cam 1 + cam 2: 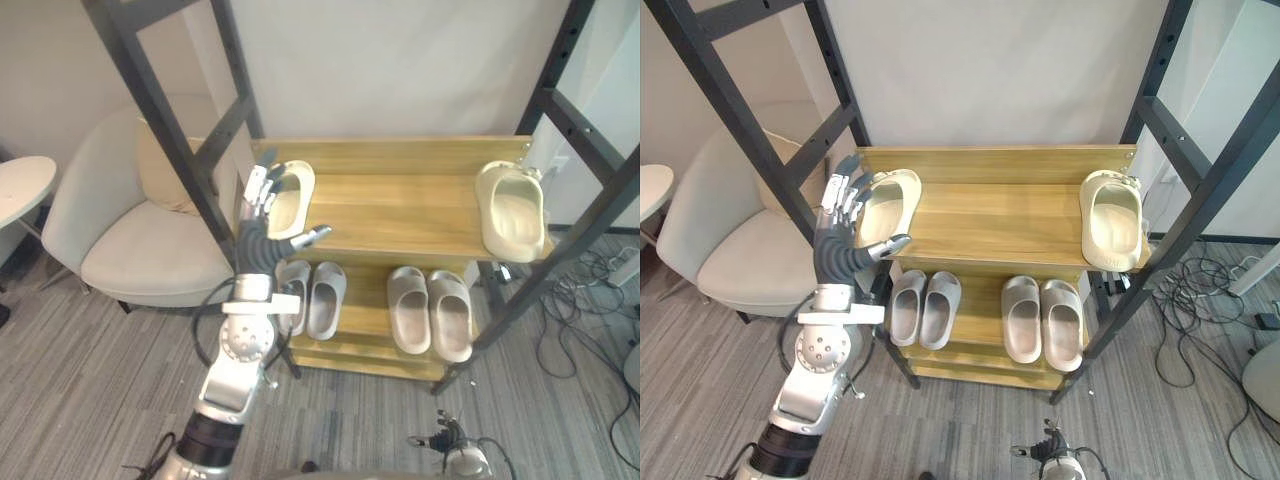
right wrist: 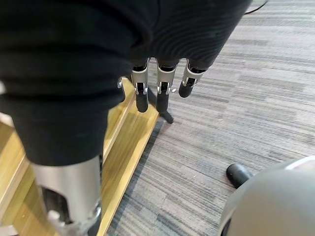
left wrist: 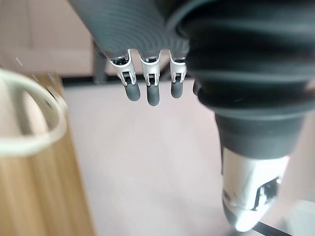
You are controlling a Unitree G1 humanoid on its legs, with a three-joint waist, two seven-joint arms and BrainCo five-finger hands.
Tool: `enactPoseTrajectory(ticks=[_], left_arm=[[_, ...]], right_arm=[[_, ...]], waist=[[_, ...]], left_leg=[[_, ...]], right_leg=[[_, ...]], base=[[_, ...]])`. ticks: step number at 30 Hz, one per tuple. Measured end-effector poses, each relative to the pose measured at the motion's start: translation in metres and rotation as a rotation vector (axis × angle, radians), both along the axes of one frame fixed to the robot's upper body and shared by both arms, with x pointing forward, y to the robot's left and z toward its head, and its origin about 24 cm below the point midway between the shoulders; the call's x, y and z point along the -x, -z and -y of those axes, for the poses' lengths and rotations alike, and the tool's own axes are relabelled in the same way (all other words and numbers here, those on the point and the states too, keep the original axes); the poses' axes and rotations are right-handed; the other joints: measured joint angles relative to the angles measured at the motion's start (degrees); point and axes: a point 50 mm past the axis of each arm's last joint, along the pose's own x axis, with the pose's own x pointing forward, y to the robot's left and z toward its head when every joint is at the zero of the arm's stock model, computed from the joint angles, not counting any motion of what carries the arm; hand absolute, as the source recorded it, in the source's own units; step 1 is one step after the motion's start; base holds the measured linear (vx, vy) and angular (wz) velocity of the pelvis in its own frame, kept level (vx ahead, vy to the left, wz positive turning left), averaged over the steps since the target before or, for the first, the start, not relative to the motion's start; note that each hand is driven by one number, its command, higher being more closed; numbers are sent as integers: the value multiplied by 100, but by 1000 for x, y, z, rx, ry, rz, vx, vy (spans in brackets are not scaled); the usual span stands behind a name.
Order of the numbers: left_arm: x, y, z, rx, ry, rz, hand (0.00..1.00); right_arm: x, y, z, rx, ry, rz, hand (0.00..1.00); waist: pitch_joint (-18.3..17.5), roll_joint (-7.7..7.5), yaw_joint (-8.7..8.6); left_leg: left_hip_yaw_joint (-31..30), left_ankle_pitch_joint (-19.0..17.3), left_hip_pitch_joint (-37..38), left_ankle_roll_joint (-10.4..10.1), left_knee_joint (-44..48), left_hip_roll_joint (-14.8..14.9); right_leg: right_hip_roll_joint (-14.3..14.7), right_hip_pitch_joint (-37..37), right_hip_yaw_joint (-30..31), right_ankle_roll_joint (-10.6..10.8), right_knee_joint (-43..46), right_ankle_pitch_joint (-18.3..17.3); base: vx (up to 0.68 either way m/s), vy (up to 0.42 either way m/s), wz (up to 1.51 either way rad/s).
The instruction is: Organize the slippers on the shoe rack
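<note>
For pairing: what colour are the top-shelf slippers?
Both cream: left slipper, right slipper; best in right eye view.

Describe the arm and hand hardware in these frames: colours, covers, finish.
Left arm: silver-grey metal shells, with a round bolted joint disc below the wrist. Left hand: dark ribbed cover over the back and wrist, silver fingers with dark rounded tips, silver thumb. Right hand matches: the same black ribbed cover and silver dark-tipped fingers.

Partly hidden behind left robot hand (image 1: pixel 260 232): cream slipper (image 1: pixel 296 190); blurred and cut by edge in left wrist view. Tiny at bottom edge: right robot hand (image 1: pixel 447 437). Crossed by left forearm (image 1: pixel 243 350): pale slipper (image 1: pixel 296 274) below.
</note>
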Motion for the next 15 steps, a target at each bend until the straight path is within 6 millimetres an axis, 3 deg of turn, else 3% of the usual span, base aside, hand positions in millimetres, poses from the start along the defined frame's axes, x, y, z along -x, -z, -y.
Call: enactPoseTrajectory(ticks=[3,6,15], left_arm=[[-8,1,-15,-29,-59,-26,0],[-13,-4,-35,-52,-146,-22,0],[-33,-35,-51,-117,-195,53,0]], right_arm=[[-3,-2,1,2,7,13,0],[-13,-8,4,4,23,59,0],[-24,-16,5,4,27,118,0]], waist=[[61,-128,-22],[76,-163,-23],[164,-179,-61]], left_leg=[[16,1,-15,-4,-5,12],[148,2,-125,-4,-40,21],[250,6,-390,-2,-27,12]], right_leg=[[30,-3,14,-8,-63,19],[83,-139,133,-17,-217,149],[115,-405,253,-34,-361,286]], base=[[0,3,-4],[6,19,-19],[6,9,-9]])
